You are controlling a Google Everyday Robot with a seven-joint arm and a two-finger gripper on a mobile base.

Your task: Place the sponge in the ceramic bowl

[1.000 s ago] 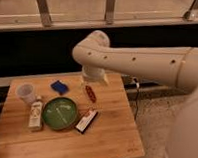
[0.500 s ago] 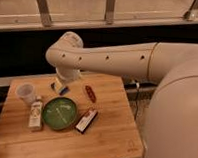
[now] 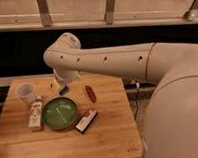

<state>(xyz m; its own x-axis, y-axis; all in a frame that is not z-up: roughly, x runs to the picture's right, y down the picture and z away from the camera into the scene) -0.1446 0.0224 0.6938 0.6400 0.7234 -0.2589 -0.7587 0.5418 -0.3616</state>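
— What's the arm (image 3: 108, 59) like?

— A thick, smooth tube in off-white, glossy under the light. A row of small dark dots runs along its side.

— And the joints?

— A rounded knuckle (image 3: 68, 44) caps the far end. A thin seam rings the arm where it meets the broad, pale, curved shell (image 3: 176, 107) on the right.

— The hand?

— The hand (image 3: 58, 85) is high over the back left of the tabletop (image 3: 109, 131), right under that knuckle. It is pale like the rest and in plain view.
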